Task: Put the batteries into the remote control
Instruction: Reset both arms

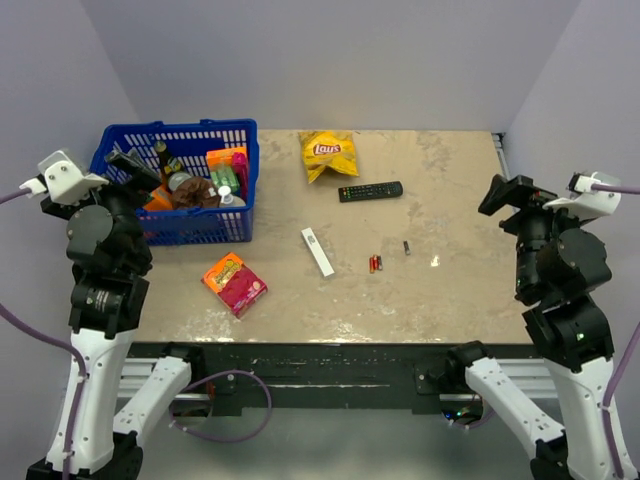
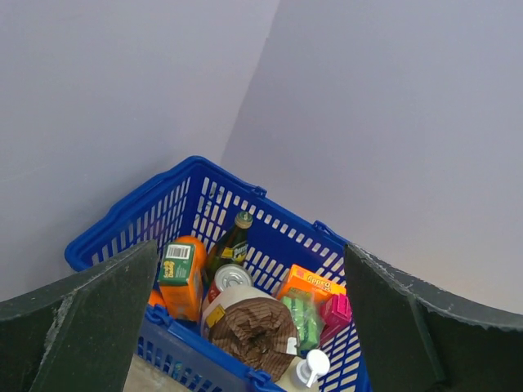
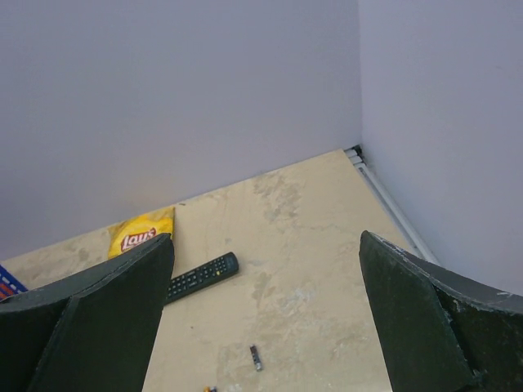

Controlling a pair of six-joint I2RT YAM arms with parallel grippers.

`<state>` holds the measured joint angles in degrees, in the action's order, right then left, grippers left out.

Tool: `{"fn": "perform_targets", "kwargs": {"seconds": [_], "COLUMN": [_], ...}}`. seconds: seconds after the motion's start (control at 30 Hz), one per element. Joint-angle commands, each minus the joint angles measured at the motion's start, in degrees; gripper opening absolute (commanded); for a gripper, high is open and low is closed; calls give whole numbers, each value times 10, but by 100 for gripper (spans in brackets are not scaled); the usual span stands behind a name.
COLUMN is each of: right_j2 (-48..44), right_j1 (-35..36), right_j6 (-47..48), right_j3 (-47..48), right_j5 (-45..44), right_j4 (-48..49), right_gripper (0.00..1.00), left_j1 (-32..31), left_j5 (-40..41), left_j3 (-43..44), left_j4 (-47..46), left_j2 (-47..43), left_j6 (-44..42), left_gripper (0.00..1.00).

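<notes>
The slim white remote control (image 1: 318, 251) lies flat near the middle of the table. Two tiny red/orange batteries (image 1: 375, 264) lie side by side just right of it, and a small dark cylinder (image 1: 407, 247) lies further right; it also shows in the right wrist view (image 3: 256, 357). My left gripper (image 1: 128, 165) is raised at the left over the blue basket, open and empty. My right gripper (image 1: 503, 193) is raised at the right edge, open and empty. In the wrist views the left gripper (image 2: 249, 327) and the right gripper (image 3: 265, 318) each hold nothing.
A blue basket (image 1: 112, 143) full of groceries stands at the back left; it also shows in the left wrist view (image 2: 122, 216). A yellow Lay's chip bag (image 1: 327, 153) and a black remote (image 1: 370, 190) lie at the back. An orange-pink snack box (image 1: 234, 283) lies front left.
</notes>
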<state>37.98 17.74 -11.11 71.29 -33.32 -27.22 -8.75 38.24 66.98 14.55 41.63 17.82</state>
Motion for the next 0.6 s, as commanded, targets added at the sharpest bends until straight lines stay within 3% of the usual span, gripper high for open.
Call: {"fn": "perform_targets", "kwargs": {"seconds": [0.0, 0.57], "right_j2": [-31, -36], "right_j1": [26, 75], "right_j6": [10, 3], "right_j3": [-12, -35], "right_j5": [6, 22], "right_j4": [13, 16], "right_gripper": [98, 98], "left_j1": [1, 1], "left_j5": [20, -5], "left_j3": [-9, -6], "left_j4": [-38, 2], "left_j2": [-21, -17], "left_j6": [-2, -4], "left_gripper": [100, 100]}}
